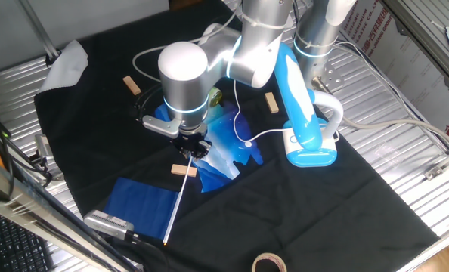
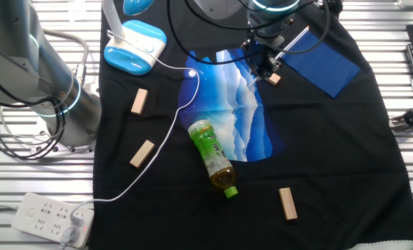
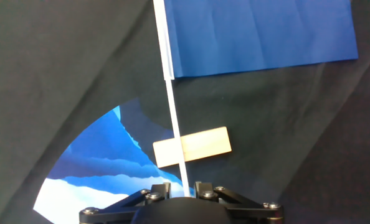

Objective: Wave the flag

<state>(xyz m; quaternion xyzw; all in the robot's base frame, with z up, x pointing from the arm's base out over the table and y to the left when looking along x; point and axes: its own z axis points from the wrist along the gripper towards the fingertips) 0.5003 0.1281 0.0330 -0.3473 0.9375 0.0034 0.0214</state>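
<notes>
The flag lies flat on the black cloth: dark-blue cloth on a thin white stick. My gripper is low over the stick's free end. In the hand view the stick runs between the two fingers, nearer the right one, with a visible gap on each side. The jaws stand partly apart and the flag rests on the table. A small wooden block lies across the stick just ahead of the fingers.
A blue-and-white landscape print lies beside the gripper. A green bottle lies on its side. A blue-white device with a white cable, more wooden blocks and a tape roll are around.
</notes>
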